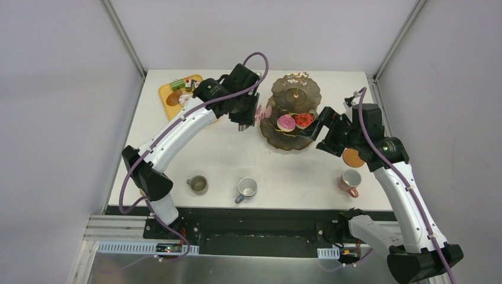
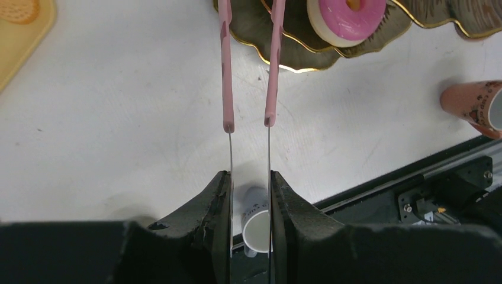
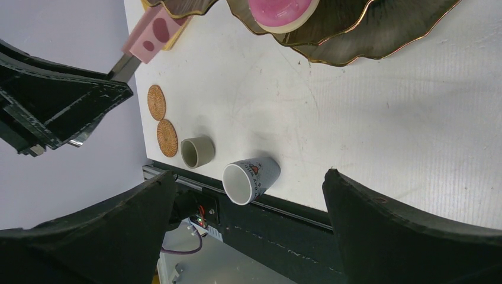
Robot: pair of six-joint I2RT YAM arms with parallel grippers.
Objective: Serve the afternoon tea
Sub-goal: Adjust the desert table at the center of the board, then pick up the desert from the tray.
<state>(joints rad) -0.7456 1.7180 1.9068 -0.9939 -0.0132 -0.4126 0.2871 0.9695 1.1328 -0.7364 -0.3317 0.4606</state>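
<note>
The dark gold-rimmed three-tier stand (image 1: 296, 94) stands at the back middle, with a pink doughnut (image 1: 286, 122) and a red doughnut (image 1: 304, 120) on its middle tier. My left gripper (image 1: 244, 121) is shut on the pink-tipped tongs (image 2: 227, 71). The tong tips are slightly apart, empty, and reach the stand's left rim (image 2: 254, 35). My right gripper (image 1: 319, 127) is open and empty at the stand's right side. The olive mug (image 1: 198, 184), grey-blue mug (image 1: 247, 188) and pink mug (image 1: 350, 180) stand near the front edge. One brown coaster (image 1: 353, 157) lies behind the pink mug.
A yellow-orange tray (image 1: 167, 94) with small cakes (image 1: 182, 84) sits at the back left. Two more coasters (image 3: 156, 102) lie near the table's left edge beside the olive mug (image 3: 196, 152). The grey-blue mug (image 3: 251, 179) shows between my right fingers.
</note>
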